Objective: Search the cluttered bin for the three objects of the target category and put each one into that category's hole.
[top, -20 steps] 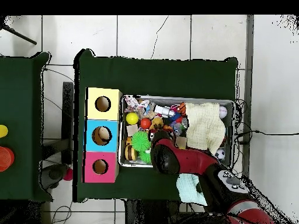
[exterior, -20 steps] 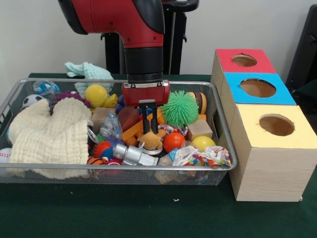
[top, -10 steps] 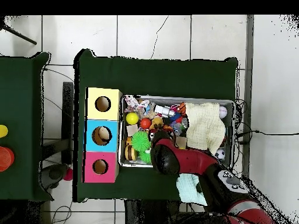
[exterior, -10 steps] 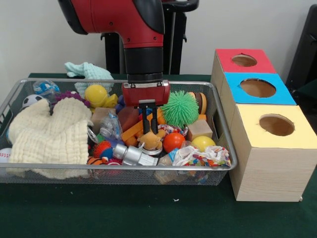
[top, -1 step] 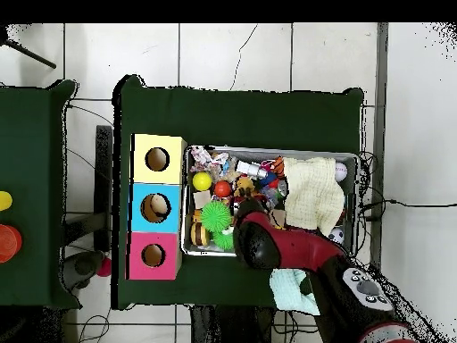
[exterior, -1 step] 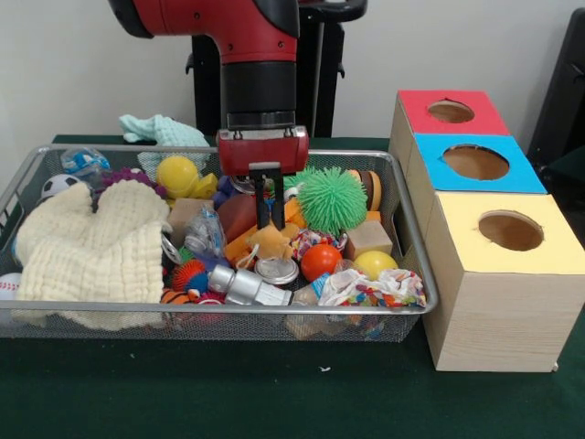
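Observation:
My gripper (exterior, -1 step: 269, 225) hangs over the middle of the wire bin (exterior, -1 step: 228, 309), its fingers shut on a small tan plush toy (exterior, -1 step: 271, 244) held just above the clutter. Right under the toy lies a round metal lid (exterior, -1 step: 275, 270). To the right of the bin stand three boxes with round holes: red (exterior, -1 step: 451, 111) at the back, blue (exterior, -1 step: 475, 162) in the middle, yellow (exterior, -1 step: 510, 230) nearest. In the overhead view the red arm (top, -1 step: 259, 241) covers the gripper, and the boxes line up as yellow (top, -1 step: 158, 159), blue (top, -1 step: 154, 207) and red (top, -1 step: 153, 255).
A cream cloth (exterior, -1 step: 91, 247) covers the bin's left half. Around the gripper lie a green spiky ball (exterior, -1 step: 331, 199), an orange ball (exterior, -1 step: 320, 261), a yellow ball (exterior, -1 step: 375, 264), a yellow toy (exterior, -1 step: 180, 176) and a silver bottle (exterior, -1 step: 242, 286). A pale green cloth (exterior, -1 step: 163, 130) lies behind the bin.
The gripper has risen a little and shifted slightly left, lifting the tan plush toy off the metal lid. The rest of the bin looks unchanged.

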### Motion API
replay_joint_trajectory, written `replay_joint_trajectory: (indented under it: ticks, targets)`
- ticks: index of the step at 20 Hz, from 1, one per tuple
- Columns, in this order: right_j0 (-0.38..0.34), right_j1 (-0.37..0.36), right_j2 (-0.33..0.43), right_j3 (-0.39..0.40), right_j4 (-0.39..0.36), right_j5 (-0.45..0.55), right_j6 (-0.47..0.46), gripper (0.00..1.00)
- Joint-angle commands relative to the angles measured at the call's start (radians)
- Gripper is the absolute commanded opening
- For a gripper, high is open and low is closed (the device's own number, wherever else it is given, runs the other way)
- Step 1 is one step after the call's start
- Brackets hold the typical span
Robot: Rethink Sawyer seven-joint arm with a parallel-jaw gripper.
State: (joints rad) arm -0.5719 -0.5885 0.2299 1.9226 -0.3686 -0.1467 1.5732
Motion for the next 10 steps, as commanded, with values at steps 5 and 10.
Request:
replay_joint_trajectory:
  ticks: [5, 10]
  targets:
    - [-0.054, -0.181, 0.15, 0.075, 0.055, 0.192, 0.142, 0.0]
    - [-0.028, -0.197, 0.129, 0.107, 0.066, 0.129, 0.189, 0.0]
